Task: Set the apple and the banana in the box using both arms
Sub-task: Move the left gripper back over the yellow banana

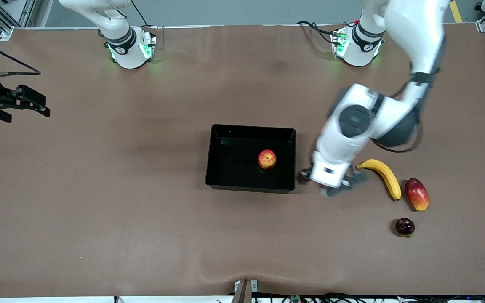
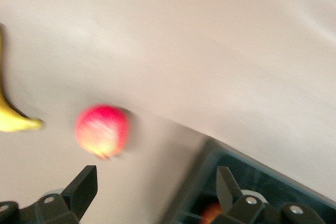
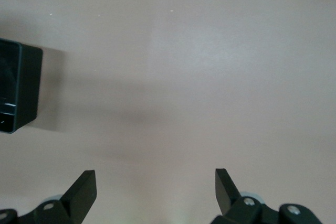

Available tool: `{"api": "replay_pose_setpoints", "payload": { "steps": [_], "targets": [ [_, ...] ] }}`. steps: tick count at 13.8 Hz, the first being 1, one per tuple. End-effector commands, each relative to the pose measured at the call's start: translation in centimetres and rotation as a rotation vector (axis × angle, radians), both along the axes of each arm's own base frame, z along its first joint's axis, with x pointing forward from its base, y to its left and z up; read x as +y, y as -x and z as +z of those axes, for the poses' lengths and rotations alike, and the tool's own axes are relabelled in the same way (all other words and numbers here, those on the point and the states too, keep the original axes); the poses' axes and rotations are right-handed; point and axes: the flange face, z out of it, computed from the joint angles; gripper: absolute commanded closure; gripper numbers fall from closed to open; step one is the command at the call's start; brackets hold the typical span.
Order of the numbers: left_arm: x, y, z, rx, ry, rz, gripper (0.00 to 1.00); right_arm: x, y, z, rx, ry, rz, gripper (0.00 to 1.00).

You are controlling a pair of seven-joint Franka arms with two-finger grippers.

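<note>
A: The apple [image 1: 267, 159] lies in the box [image 1: 217, 155]; the banana [image 1: 383, 176] rests on the counter [image 1: 99, 189] beside it.

B: The left end effector [image 1: 333, 182], jaws apart and empty, hovers between them. It should straddle the banana's middle. The right end effector [image 3: 156, 195] waits, jaws apart.

A: The left wrist view is blurred.

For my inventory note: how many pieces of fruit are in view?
4. The apple lies in the box; the banana, mango and dark round fruit lie toward the left arm's end.
</note>
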Motion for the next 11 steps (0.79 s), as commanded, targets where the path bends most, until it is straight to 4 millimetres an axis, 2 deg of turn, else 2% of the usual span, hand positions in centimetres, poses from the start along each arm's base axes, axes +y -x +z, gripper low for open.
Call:
{"api": "replay_pose_setpoints", "payload": {
  "steps": [1, 3, 6, 9, 11],
  "targets": [
    [6.7, -1.0, -2.6, 0.062, -0.038, -0.01, 0.0, -2.5, -0.3, 0.4, -0.012, 0.014, -0.033, 0.0],
    [12.3, -1.7, -4.6, 0.102, -0.046, 0.04, 0.0, -3.1, -0.1, 0.3, 0.002, 0.013, -0.042, 0.0],
    [19.0, -1.4, -8.1, 0.147, -0.043, 0.127, 0.0, -2.8, 0.3, 0.5, 0.021, 0.021, -0.084, 0.0],
    [21.4, 0.9, -12.0, 0.154, -0.037, 0.143, 0.0, -3.2, 1.1, 0.4, 0.065, 0.021, -0.09, 0.0],
    [22.8, 1.5, -13.7, 0.134, -0.055, 0.131, 0.0, -2.6, 1.3, 0.2, 0.085, 0.02, -0.079, 0.0]
  ]
}}
